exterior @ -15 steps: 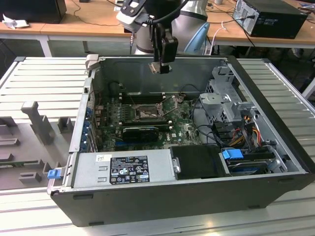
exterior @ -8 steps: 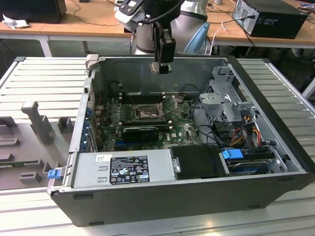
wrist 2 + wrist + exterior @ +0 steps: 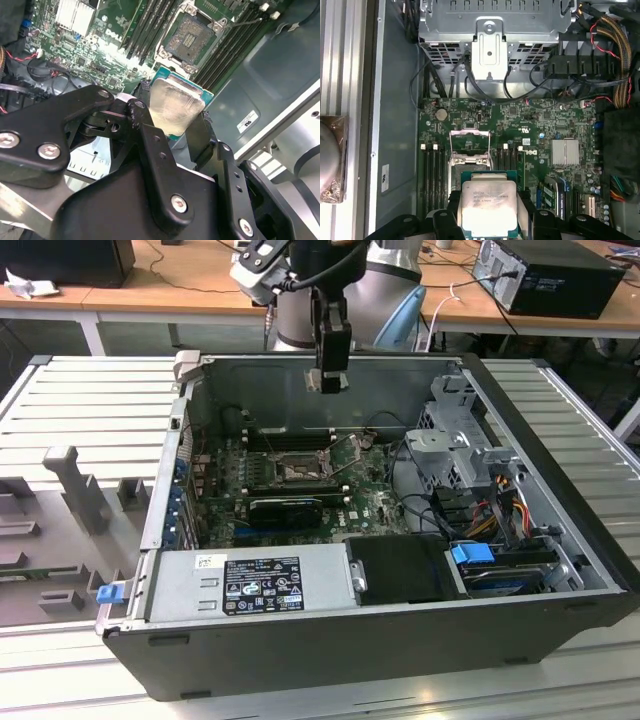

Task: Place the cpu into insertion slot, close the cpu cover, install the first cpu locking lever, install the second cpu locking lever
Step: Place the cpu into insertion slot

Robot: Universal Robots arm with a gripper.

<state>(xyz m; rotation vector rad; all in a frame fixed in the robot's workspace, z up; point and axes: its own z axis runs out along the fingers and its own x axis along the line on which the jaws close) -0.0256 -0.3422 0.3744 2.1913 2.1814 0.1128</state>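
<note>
In the exterior view the gripper (image 3: 331, 380) hangs over the open computer case (image 3: 300, 630), level with its rear wall. The socket (image 3: 298, 472) sits on the green board (image 3: 372, 490) well below the fingertips and a little to the exterior view's left of them.

In the second wrist view the gripper (image 3: 175, 119) is clamped on the chip (image 3: 176, 107). One black finger (image 3: 145, 125) presses one edge of the chip and its partner presses the opposite edge, so the pale metal lid lies bare between them. The socket (image 3: 191, 36) lies beyond the fingertips, well apart from the chip, its contact field uncovered. The chip looks light, thin and rigid. Its smooth edges could slip in the grip, and the contacts in the socket probably bend easily. Holding it by two opposite edges, clear of its underside, seems the right grip.

In the first wrist view the chip (image 3: 487, 207) sits square between the fingers of the gripper (image 3: 489, 222), lid facing the camera. The socket (image 3: 470, 145) lies on the board just past the chip's far edge. The chip appears to be in the air and not yet seated.
</note>
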